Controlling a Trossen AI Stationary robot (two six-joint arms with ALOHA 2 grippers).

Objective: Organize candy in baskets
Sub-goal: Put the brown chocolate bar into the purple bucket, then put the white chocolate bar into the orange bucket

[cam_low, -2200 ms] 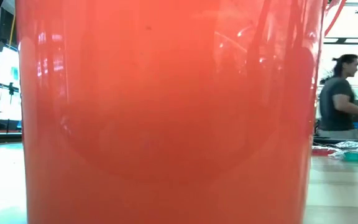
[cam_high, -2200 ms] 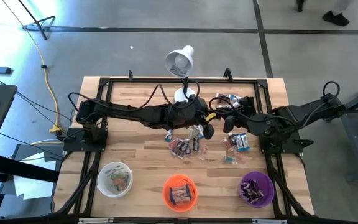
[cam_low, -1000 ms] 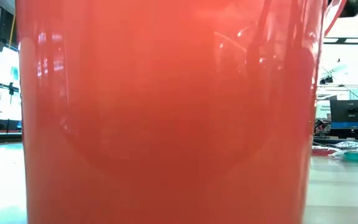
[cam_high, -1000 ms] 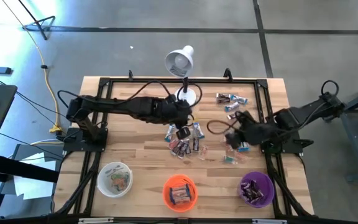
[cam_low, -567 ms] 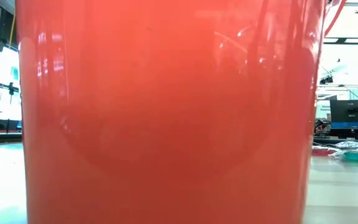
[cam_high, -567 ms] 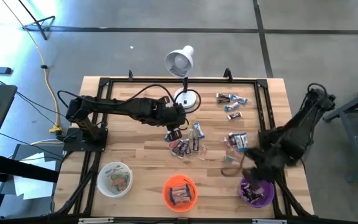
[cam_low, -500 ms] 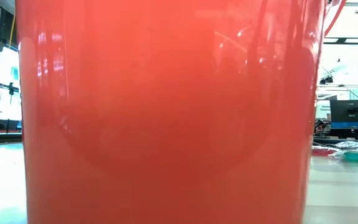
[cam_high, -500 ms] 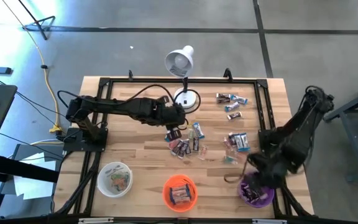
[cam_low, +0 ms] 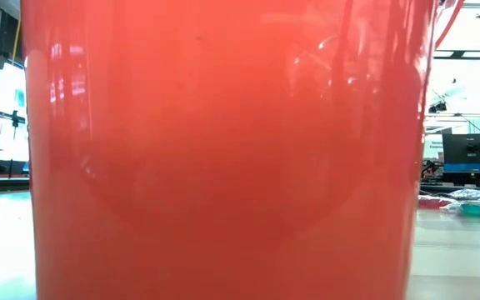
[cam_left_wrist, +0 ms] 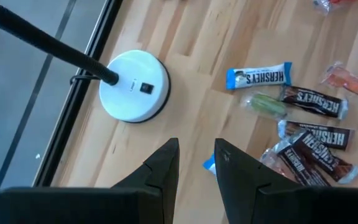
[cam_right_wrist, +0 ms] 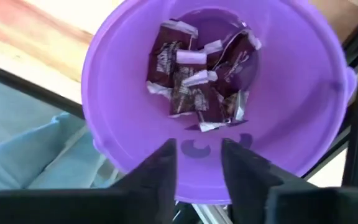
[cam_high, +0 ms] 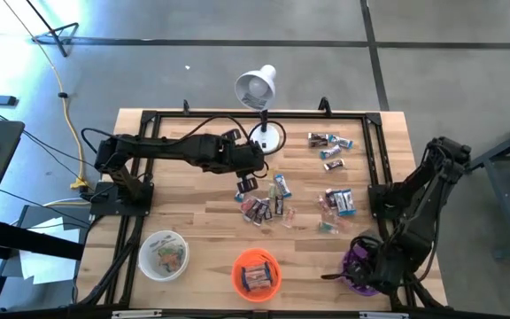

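Loose candy lies on the table in a middle cluster (cam_high: 268,204), a right group (cam_high: 336,202) and a far group (cam_high: 330,142). Along the near edge stand the white basket (cam_high: 163,254), the orange basket (cam_high: 256,272) and the purple basket (cam_high: 354,261). My right gripper (cam_right_wrist: 197,146) hovers open above the purple basket (cam_right_wrist: 117,74), over several brown candies (cam_right_wrist: 194,87) lying in its bottom. My left gripper (cam_left_wrist: 196,146) hangs open over the left end of the middle cluster (cam_left_wrist: 309,124), with nothing between its fingers.
A white desk lamp (cam_high: 257,89) stands at the far edge, its round base (cam_left_wrist: 133,85) close to my left gripper. The orange basket (cam_low: 223,150) fills the low view. A black frame (cam_high: 374,177) borders the table.
My right gripper has swung from the right candy group toward the table's near edge, sinking and turning, and now hangs over the purple basket. My left gripper has drifted a little toward the table's left and tipped downward.
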